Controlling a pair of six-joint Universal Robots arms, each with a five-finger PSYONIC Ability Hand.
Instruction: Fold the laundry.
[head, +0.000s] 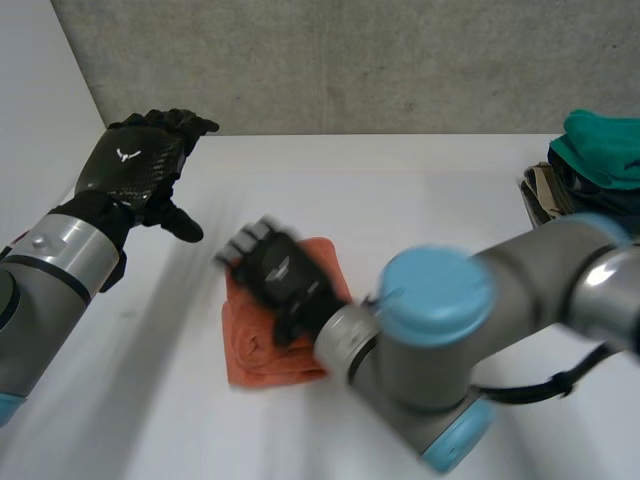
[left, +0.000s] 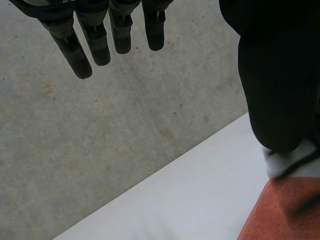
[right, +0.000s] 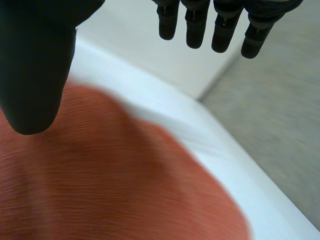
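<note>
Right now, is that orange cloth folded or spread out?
Folded: the orange cloth lies as a small thick bundle on the table, layered edges showing along its side, beneath the right hand.

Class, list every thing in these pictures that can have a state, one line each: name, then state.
orange cloth: folded, lying on the white table.
right hand: open, over the orange cloth.
left hand: open, fingers straight, apart from the orange cloth.
green cloth: folded, on top of the stack.
</note>
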